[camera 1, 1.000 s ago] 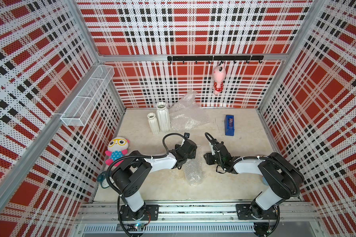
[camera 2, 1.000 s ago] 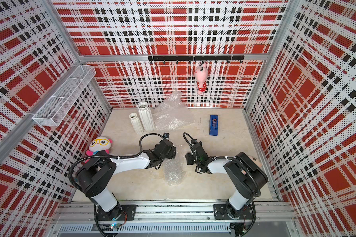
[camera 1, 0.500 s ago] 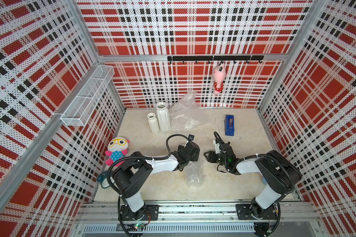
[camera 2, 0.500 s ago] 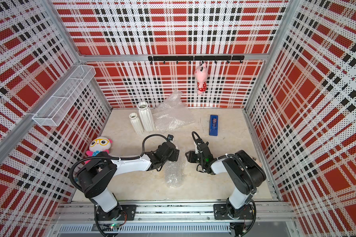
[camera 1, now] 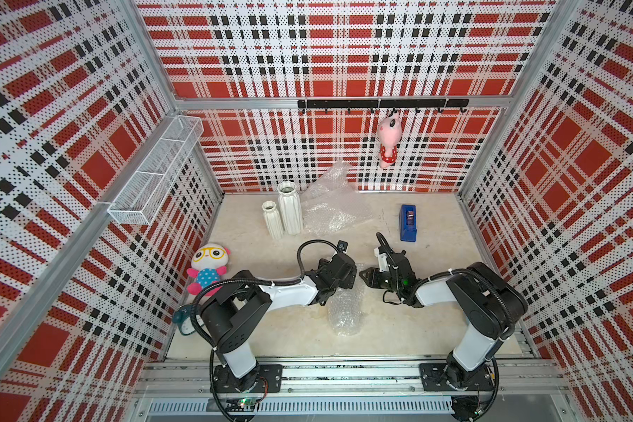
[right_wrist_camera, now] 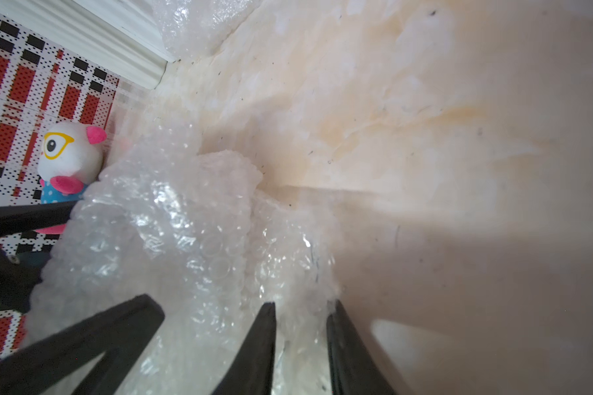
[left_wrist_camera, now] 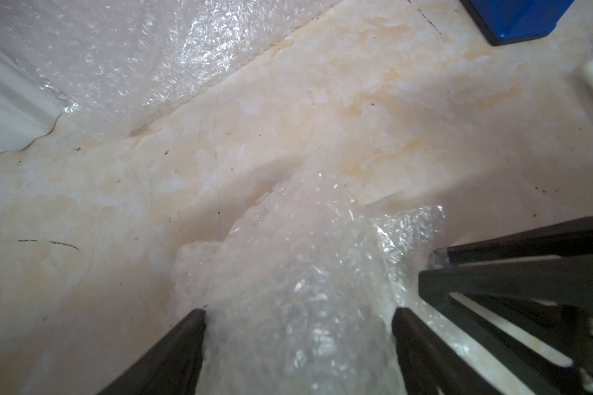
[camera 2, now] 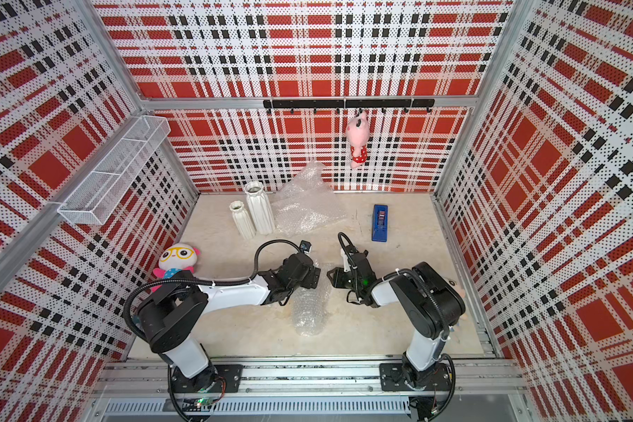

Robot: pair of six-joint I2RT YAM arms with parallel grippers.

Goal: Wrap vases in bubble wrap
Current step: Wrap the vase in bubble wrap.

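**Loose flap taken up on 1 wrapped vase, 2 vases waiting**

The wrapped vase (camera 1: 344, 310) is laid on its side on the table (camera 1: 264, 329) between the 2 arms, where both can reach it. The left gripper (left_wrist_camera: 298, 313) is spread wide astride it, judged to stop it rolling. The right gripper (right_wrist_camera: 302, 306) is narrowed around a loose flap (right_wrist_camera: 288, 266) at the far end, likely for folding shut; whether the flap is truly pinched cannot be told from the blurred wrist view. The short white vase (camera 1: 272, 219) and tall white vase (camera 1: 290, 212) are stood upright, bare, beside the spare bubble wrap (camera 1: 333, 208).
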